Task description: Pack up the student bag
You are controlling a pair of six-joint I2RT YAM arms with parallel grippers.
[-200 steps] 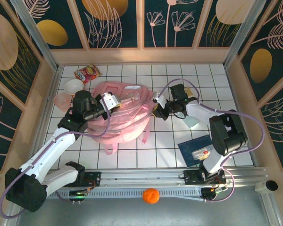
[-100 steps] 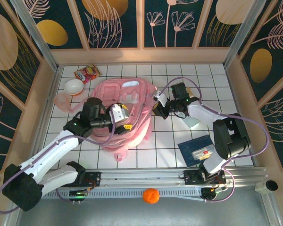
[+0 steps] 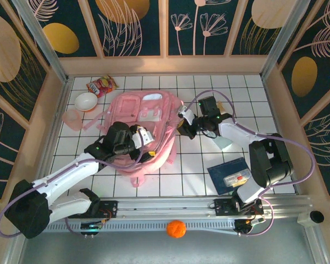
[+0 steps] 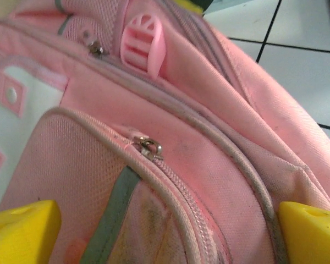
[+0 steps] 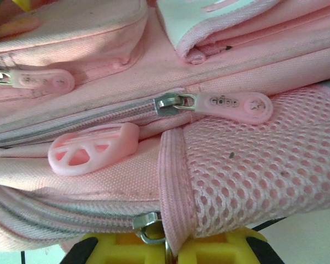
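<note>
Student bag (image 3: 162,118) is big and pink, and it lies flat on the white tiled table (image 3: 198,165), near the middle and a bit to the left. From the left wrist camera, the student bag (image 4: 170,126) shows its zip lines and a grey stripe.

The left gripper (image 3: 146,144) is on top of the bag, at the near side. Its two yellow fingers (image 4: 22,228) are wide apart, and pink cloth shows between them (image 4: 165,231). They are not holding anything.

The right gripper (image 3: 182,124) is at the right edge of the bag. Up close (image 5: 171,250) its yellow fingers (image 5: 115,250) are almost together, and a thin fold of the bag next to the net pocket (image 5: 253,170) is pinched between them.

A blue book (image 3: 231,175) lies right of the bag and closer to the arms, well apart from it. A white bowl (image 3: 86,100) sits just left of the bag's far end. A red and yellow snack pack (image 3: 100,85) is beyond the bowl. An orange ball (image 3: 176,228) is on the grey strip in front of the bag, past the rail.

On the bag there is a round pink rubber tag (image 5: 93,148), and a pink zip tag with a star (image 5: 231,106) is just above it. A small metal zip (image 4: 149,147) is near the middle.
</note>
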